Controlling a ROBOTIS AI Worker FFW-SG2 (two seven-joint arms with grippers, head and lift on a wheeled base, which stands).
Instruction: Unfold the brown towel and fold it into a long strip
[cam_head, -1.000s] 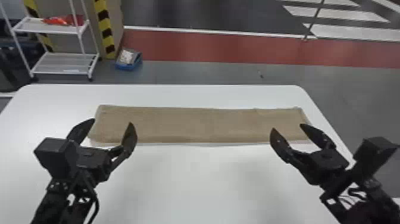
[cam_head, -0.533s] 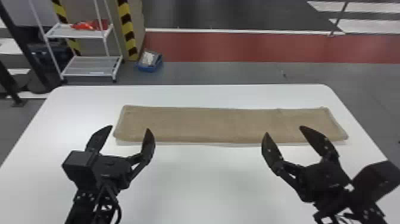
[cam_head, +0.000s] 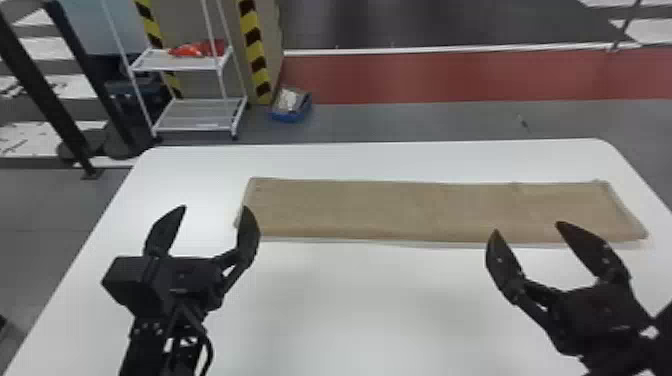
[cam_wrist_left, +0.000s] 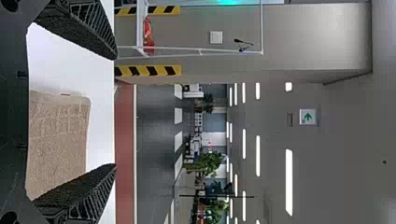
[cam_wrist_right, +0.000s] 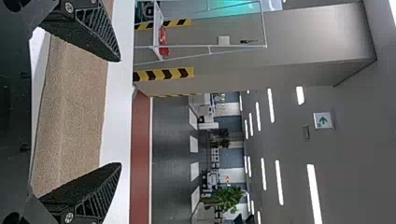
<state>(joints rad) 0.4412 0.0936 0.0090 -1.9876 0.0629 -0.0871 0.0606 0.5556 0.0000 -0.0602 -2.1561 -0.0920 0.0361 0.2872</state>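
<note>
Both the left gripper (cam_head: 214, 207) and the right gripper (cam_head: 527, 227) hang wide open and empty over a white counter (cam_head: 360, 310), the brown towel (cam_head: 400, 207) laid flat in a long strip ahead of them. Beyond the left gripper, a blue bin (cam_head: 288, 117) holds whitish contents; farther off is a green-arrow sign (cam_wrist_left: 307, 117).

Showing plain brown on the towel (cam_head: 400, 210) and white on the table (cam_head: 350, 300). Wearing black on the left gripper (cam_head: 214, 207) and the right gripper (cam_head: 527, 227). Carrying slanting yellow-and-black stripes on the tape (cam_head: 256, 55), white on the rack (cam_head: 192, 107), red on the floor band (cam_head: 450, 75).
</note>
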